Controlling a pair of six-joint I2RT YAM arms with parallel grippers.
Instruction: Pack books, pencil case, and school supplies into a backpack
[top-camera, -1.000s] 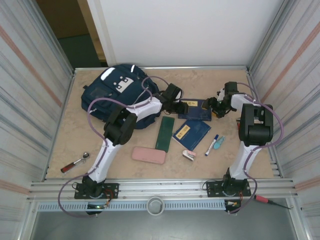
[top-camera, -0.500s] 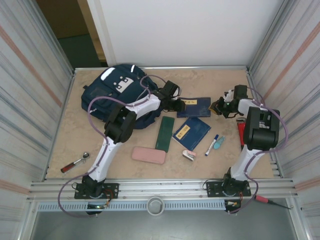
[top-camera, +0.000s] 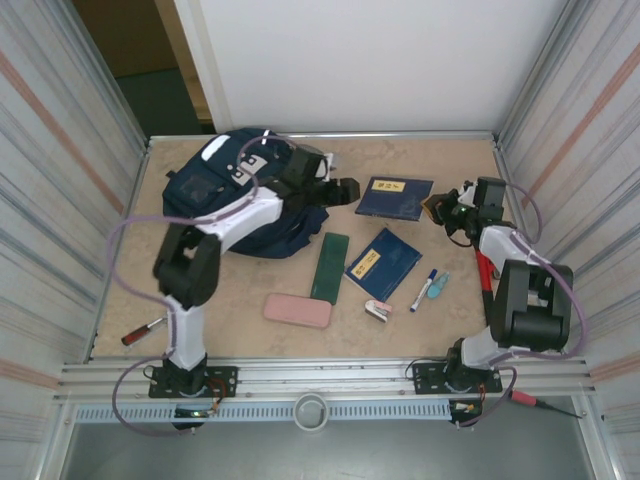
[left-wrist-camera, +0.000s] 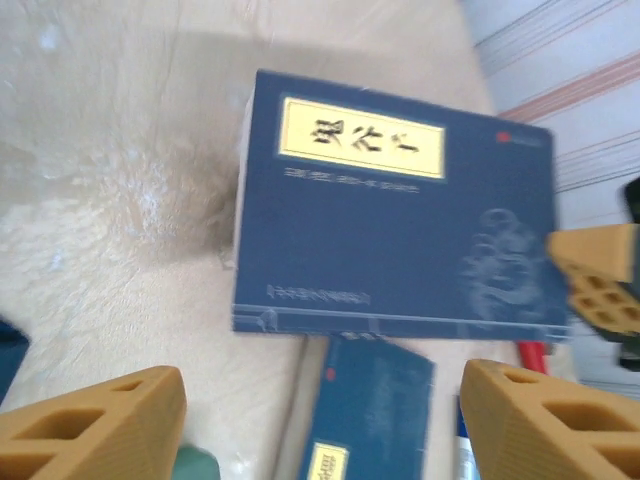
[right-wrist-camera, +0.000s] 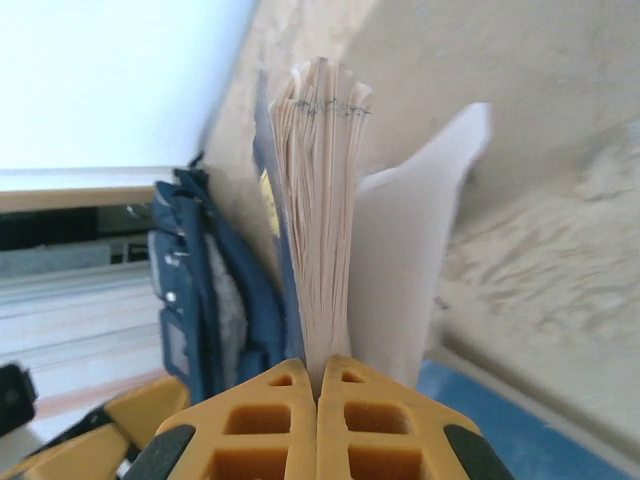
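One navy book (top-camera: 395, 197) is held up off the back of the table, and my right gripper (top-camera: 441, 208) is shut on its right edge. In the right wrist view the fanned pages (right-wrist-camera: 318, 200) run into the closed gripper (right-wrist-camera: 318, 385). My left gripper (top-camera: 350, 188) hovers open just left of that book, beside the backpack (top-camera: 235, 190). Its wrist view looks down on the book (left-wrist-camera: 400, 210), with nothing between the fingers (left-wrist-camera: 90, 425). The second book (top-camera: 383, 262) lies flat nearer me. The pink pencil case (top-camera: 297, 310), marker (top-camera: 424, 289), teal item (top-camera: 438, 285) and pink-and-white item (top-camera: 378, 311) rest on the table.
A dark green flat box (top-camera: 329, 266) lies between the backpack and the second book. A red-handled tool (top-camera: 150, 328) sits at the front left, another red tool (top-camera: 484, 270) by the right arm. Metal walls close in both sides.
My left gripper let go of the back book, opened and drew back toward the backpack. My right gripper shut on the book's right edge, and the book shifted slightly backward.
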